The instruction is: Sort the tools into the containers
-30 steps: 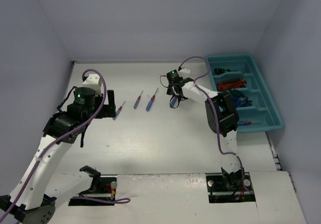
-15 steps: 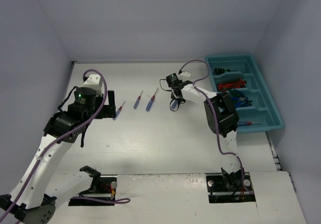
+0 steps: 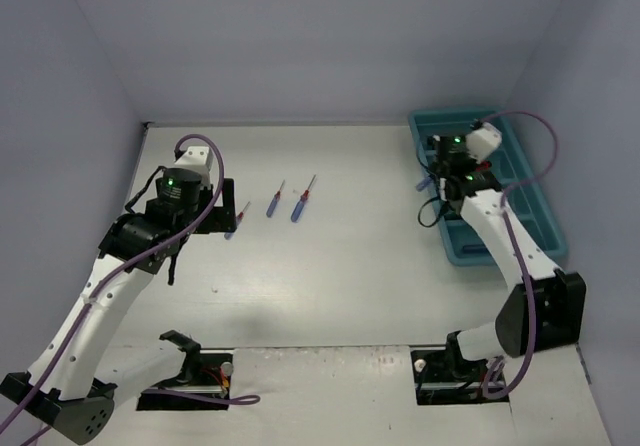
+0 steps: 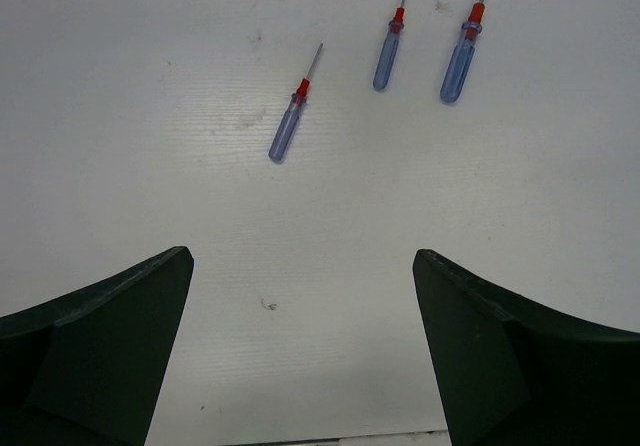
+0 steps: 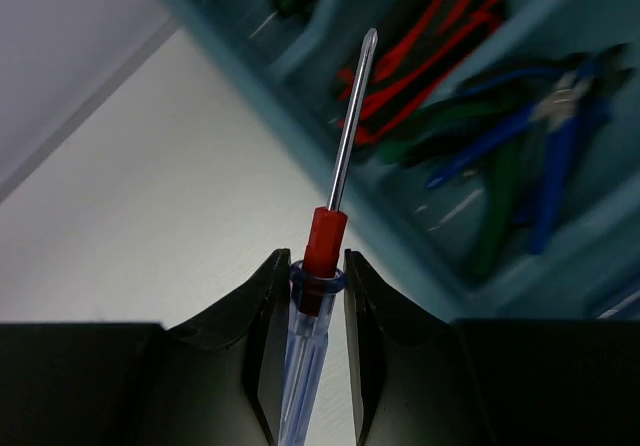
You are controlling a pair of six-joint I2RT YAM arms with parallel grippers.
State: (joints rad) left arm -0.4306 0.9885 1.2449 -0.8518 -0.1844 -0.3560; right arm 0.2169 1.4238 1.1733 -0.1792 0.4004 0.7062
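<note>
The right hand [image 5: 315, 266] is clamped on a clear-blue-handled screwdriver [image 5: 326, 236], tip pointing over the teal tray [image 3: 497, 114] at the far right corner of the worktop [image 3: 350, 266]. Blue-handled pliers [image 5: 556, 156] and red-handled tools [image 5: 430, 46] lie in the tray's compartments. The left hand [image 4: 302, 258] hangs wide open and empty above the left side, just short of three loose screwdrivers [image 4: 285, 131] lying apart from one another.

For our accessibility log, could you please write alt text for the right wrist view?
The right gripper is shut on a blue-handled screwdriver with a red collar, its shaft pointing toward the teal tray. Red-handled tools and blue pliers lie in the tray's compartments.
</note>
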